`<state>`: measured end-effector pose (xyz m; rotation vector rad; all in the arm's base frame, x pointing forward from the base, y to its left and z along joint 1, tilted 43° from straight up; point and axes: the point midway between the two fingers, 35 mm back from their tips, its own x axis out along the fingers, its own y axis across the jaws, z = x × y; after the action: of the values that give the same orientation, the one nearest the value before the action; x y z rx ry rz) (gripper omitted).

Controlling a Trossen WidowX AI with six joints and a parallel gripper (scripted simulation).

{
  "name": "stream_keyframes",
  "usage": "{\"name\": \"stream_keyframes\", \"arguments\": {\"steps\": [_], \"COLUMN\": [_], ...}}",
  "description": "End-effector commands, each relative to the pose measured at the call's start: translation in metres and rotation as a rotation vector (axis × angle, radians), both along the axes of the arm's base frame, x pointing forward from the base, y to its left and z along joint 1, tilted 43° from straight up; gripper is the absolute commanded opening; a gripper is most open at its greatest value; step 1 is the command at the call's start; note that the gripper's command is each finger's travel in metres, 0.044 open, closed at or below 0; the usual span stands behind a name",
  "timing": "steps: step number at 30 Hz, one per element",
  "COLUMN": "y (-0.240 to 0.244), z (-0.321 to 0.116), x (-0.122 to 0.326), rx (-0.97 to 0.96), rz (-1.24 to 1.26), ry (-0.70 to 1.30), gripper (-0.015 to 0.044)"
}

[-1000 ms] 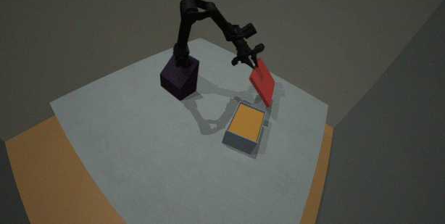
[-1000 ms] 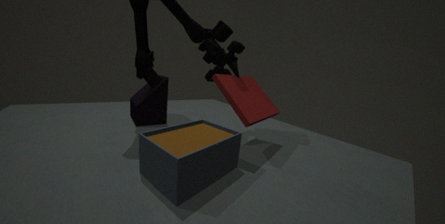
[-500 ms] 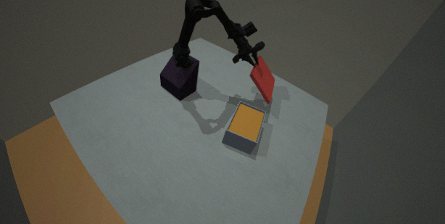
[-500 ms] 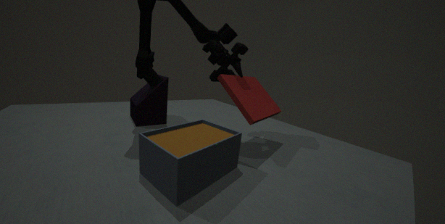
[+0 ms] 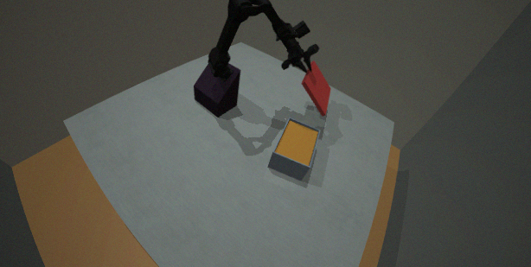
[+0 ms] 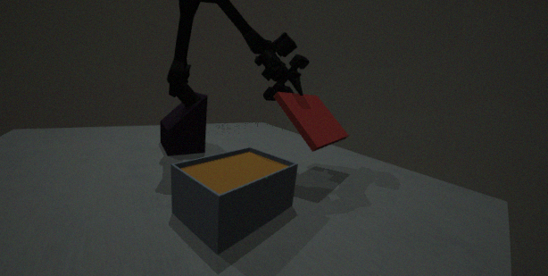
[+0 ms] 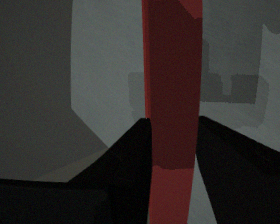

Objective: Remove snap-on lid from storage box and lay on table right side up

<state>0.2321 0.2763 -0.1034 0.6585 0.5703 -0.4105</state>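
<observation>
The red lid [image 5: 320,91] [image 6: 314,123] [image 7: 175,90] hangs in the air, steeply tilted, behind and to the right of the box in the exterior view. My gripper [image 5: 310,71] [image 7: 171,127] is shut on the lid near its upper edge, one finger on each side in the wrist view. The lid's lower edge is off the table and apart from the box. The grey storage box [image 5: 291,166] [image 6: 254,210] stands upright and open on the table, with an orange surface [image 5: 297,142] [image 6: 234,171] showing inside it.
The arm's dark base block [image 5: 217,91] [image 6: 185,129] stands on the pale table top [image 5: 173,184] [image 6: 89,199], at the back left of the box. Shadows of the arm and lid fall behind and right of the box. The table's right edge lies beyond the lid.
</observation>
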Motion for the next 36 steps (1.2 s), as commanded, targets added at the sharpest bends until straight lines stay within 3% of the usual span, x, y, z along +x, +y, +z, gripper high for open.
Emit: {"name": "stream_keyframes", "arguments": {"steps": [1,19,36], "y": [0.009,0.031,0.015], "z": [-0.002,-0.022,-0.033], "x": [-0.003,-0.019,-0.017], "rx": [0.013,0.016,0.015], "rz": [0.001,0.001,0.001], "ry": [-0.011,-0.009,-0.010], "gripper": [0.0000,0.0000,0.0000]}}
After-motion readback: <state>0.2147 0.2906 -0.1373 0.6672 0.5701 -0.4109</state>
